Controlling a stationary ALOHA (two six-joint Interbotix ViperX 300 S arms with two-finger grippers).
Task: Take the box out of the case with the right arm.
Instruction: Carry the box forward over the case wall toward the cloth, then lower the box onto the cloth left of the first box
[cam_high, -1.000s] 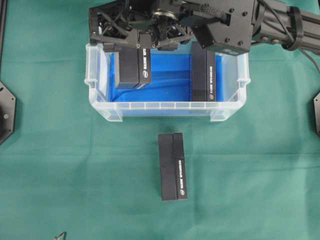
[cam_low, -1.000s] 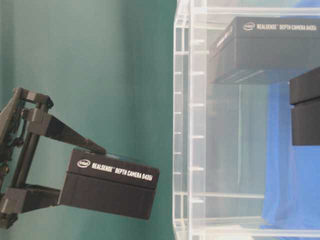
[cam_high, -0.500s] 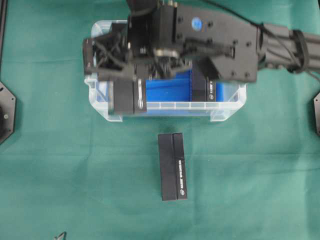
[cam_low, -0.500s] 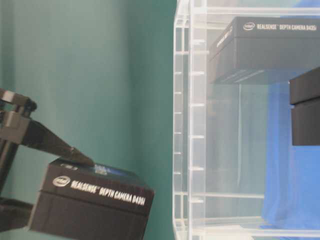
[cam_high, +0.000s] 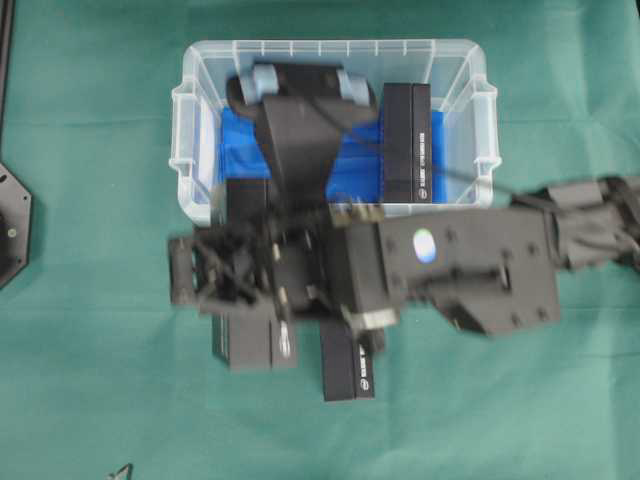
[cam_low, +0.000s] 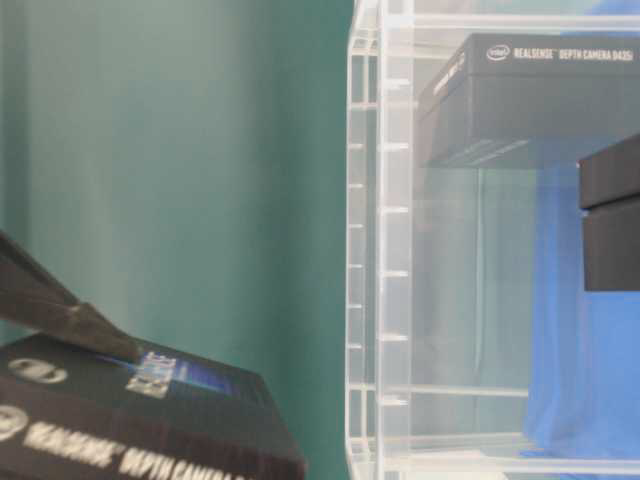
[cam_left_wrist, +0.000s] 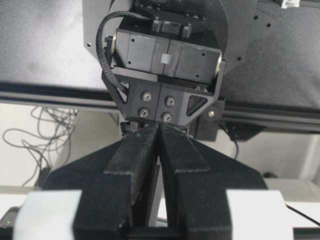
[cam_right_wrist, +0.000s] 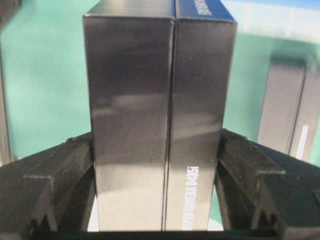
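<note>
**Inspector:** Lower left of the overhead view, outside the case (cam_high: 330, 125): the right gripper (cam_high: 225, 290) pinches a black box (cam_high: 255, 345) across its narrow faces. In the right wrist view the box (cam_right_wrist: 160, 120) fills the span between both fingers (cam_right_wrist: 60, 175), touching each.

**Clerk:** Long axis of the box?

**Inspector:** It runs up and down the overhead frame, reaching from the fingers toward the bottom edge. The box's upper end is still over the case rim; the rest hangs over green cloth. The table-level view shows it tilted (cam_low: 140, 420), left of the clear wall (cam_low: 385, 250), apart from it.

**Clerk:** Anything in the way of setting it down?

**Inspector:** Yes. A second box (cam_high: 348, 365) lies on the cloth just right of the held one, parallel to it. The gap is narrow; I cannot tell whether they touch. In my judgement the drop spot should be held to the left.

**Clerk:** What remains inside?

**Inspector:** A third box (cam_high: 406, 140) stands at the right of the blue lining. The arm's beam (cam_high: 300, 130) crosses over the case.

**Clerk:** Left gripper?

**Inspector:** Pressed together (cam_left_wrist: 159, 165), holding nothing, not seen in the overhead frame. The right arm alone is at work.
</note>
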